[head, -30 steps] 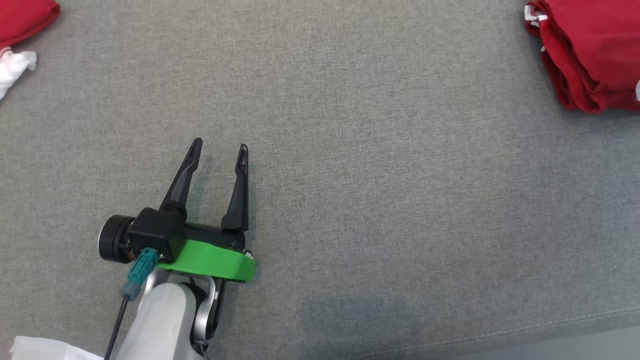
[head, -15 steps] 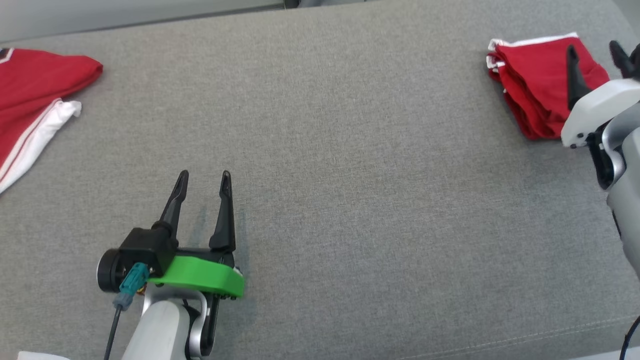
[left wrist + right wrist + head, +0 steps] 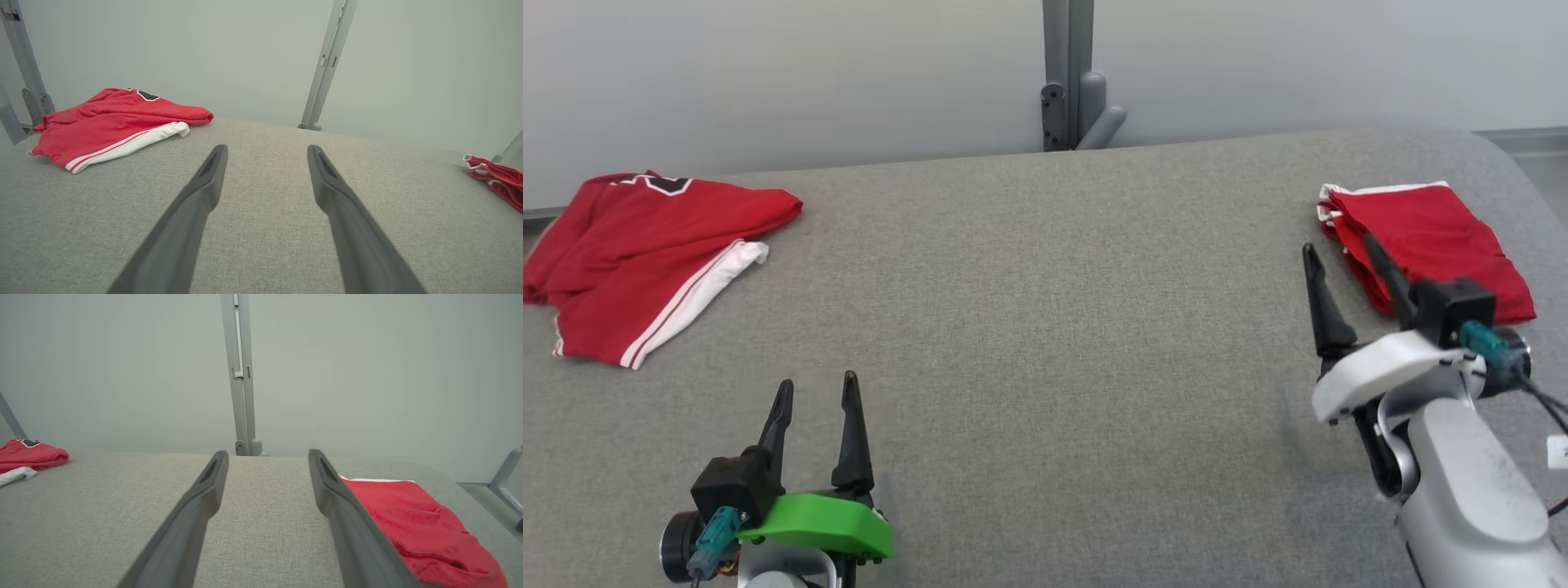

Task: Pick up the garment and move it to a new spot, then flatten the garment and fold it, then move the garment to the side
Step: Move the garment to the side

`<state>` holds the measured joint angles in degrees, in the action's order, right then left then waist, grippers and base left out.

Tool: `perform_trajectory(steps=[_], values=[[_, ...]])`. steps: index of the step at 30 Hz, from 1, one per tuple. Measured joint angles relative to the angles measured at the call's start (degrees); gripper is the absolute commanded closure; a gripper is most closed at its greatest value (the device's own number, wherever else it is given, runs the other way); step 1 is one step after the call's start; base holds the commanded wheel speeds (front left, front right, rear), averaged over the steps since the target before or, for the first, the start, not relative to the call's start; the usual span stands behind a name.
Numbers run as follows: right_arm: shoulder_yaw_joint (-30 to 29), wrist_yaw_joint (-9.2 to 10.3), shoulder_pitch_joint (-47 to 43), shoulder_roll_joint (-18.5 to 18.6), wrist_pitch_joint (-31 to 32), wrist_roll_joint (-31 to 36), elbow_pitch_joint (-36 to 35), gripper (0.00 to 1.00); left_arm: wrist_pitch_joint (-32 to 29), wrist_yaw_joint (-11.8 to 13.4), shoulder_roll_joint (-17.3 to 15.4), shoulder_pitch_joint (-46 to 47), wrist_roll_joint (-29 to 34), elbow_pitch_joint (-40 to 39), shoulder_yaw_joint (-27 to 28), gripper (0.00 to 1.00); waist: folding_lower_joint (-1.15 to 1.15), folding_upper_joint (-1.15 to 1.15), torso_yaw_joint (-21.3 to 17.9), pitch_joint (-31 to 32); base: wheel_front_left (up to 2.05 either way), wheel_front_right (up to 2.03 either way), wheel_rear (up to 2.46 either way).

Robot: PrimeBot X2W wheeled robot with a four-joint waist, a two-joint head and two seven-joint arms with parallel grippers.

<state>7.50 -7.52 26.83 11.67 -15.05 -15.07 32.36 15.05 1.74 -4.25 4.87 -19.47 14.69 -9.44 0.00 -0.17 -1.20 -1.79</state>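
We count two red garments on the grey padded table (image 3: pixel 1054 343), well apart. The red shorts (image 3: pixel 645 245) lie loose and rumpled at the far left. A folded red garment (image 3: pixel 1429 229) sits at the far right edge. We judge the loose shorts to be the piece that needs work, since the other one already looks folded and set aside.

Our left gripper (image 3: pixel 818 380) hovers over bare table near the front edge, jaws apart and empty, with its fingers aimed roughly toward the shorts. Our right gripper (image 3: pixel 1338 243) is also spread wide and holds nothing. Its fingertips are just beside the near edge of the folded garment, but too high to touch it.

The shorts look like thin, light sportswear: soft, limp, and likely to slide on itself. We expect no stiffness, so a lifted corner will drape and the rest will trail behind. The table's woven cover should give some drag, which helps when smoothing but may bunch the cloth if we pull it flat along the surface.

The best holds look like the hems. The near leg with the white side stripe (image 3: pixel 698 286) offers a clear edge, and the upper edge by the dark patch (image 3: pixel 670 184) offers a second point. We would pinch one layer's edge low against the table, not the rumpled middle.
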Motion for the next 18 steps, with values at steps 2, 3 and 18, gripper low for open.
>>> perform_trajectory(steps=[2,3,18], values=[[-1.37,0.00,-3.94,-1.90,0.00,1.58,-3.70,0.00,0.05,0.01,0.11,-0.38,0.04,-0.13,0.51,0.00,0.00,0.00,0.82,0.99,0.00,0.00,0.00],[-2.20,0.00,-5.88,-2.98,0.00,2.24,-5.38,0.00,0.09,-0.01,0.13,-0.62,0.14,-0.12,0.66,0.00,0.00,0.00,1.29,1.36,0.00,0.00,0.00],[-9.21,0.00,-23.03,-8.73,0.26,4.70,-20.84,0.00,0.09,-1.21,0.88,-1.46,1.98,1.08,1.36,0.00,0.00,0.00,4.03,2.62,0.00,0.00,0.00]])
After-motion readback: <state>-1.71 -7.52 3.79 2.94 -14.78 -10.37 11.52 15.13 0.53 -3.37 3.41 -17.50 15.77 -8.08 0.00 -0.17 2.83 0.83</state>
